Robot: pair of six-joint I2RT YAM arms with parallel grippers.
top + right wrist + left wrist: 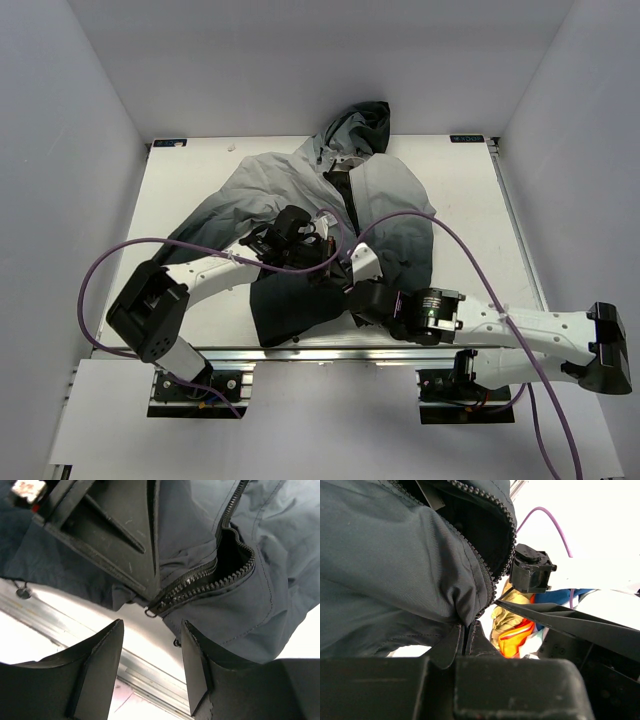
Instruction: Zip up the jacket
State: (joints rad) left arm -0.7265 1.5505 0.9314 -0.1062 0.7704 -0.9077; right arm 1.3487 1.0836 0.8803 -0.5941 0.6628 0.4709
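The jacket (300, 200) lies spread on the table, hood at the far side, grey fading to black at the near hem. My left gripper (312, 252) is shut on the jacket's hem fabric beside the zipper (492, 575); in the left wrist view its fingers (451, 645) pinch the cloth. My right gripper (352, 280) is open; its fingertips (112, 635) stand just below the zipper's bottom end, where a small metal pull ring (149, 612) hangs. The zipper teeth (215, 580) gape open above that. The left gripper's fingers (115, 530) show clamped on the cloth.
The table's near metal rail (150, 667) runs right under the right gripper. Purple cables (120, 250) loop over both arms. White enclosure walls (60, 150) close in the table on three sides. Colourful cloth (517, 630) shows beyond the jacket's edge.
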